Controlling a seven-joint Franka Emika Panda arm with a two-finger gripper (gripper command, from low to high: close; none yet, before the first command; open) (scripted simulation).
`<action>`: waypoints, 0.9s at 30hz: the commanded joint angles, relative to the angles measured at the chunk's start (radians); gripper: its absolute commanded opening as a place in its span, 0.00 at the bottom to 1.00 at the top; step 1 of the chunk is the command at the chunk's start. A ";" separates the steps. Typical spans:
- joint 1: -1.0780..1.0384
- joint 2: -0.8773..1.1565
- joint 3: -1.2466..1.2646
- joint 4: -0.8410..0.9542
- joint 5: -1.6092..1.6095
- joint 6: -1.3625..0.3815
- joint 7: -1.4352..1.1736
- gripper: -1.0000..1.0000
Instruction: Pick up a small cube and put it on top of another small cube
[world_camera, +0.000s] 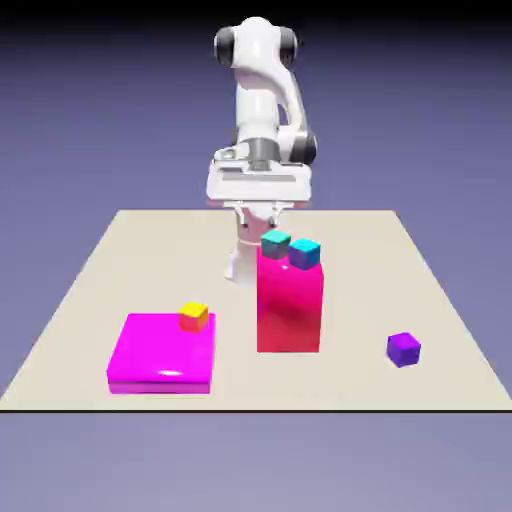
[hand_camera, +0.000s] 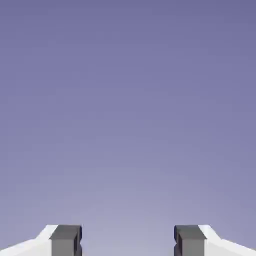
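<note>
Gripper (hand_camera: 128, 242) is standing open, holding nothing — approach not begun; next move is reaching the purple cube (world_camera: 403, 349), then the blue cube (world_camera: 304, 253).

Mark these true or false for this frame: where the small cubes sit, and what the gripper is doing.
1. The purple cube lies on the bare table, at the exterior view's right. True.
2. The blue cube sits on the flat magenta block. False: it sits on top of the tall red-pink block, beside the teal cube.
3. The yellow-orange cube rests on the flat magenta block. True.
4. The gripper holds the purple cube. False: the hand view shows open jaws with only backdrop between them.
5. The purple cube is already stacked on the blue cube. False: they are apart.
</note>
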 joint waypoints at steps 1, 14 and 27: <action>0.018 0.036 0.012 0.022 -0.018 -0.022 -0.027 0.50; 0.249 0.507 0.164 0.306 -0.249 -0.310 -0.381 0.50; 0.452 0.935 0.271 0.548 -0.466 -0.520 -0.656 0.50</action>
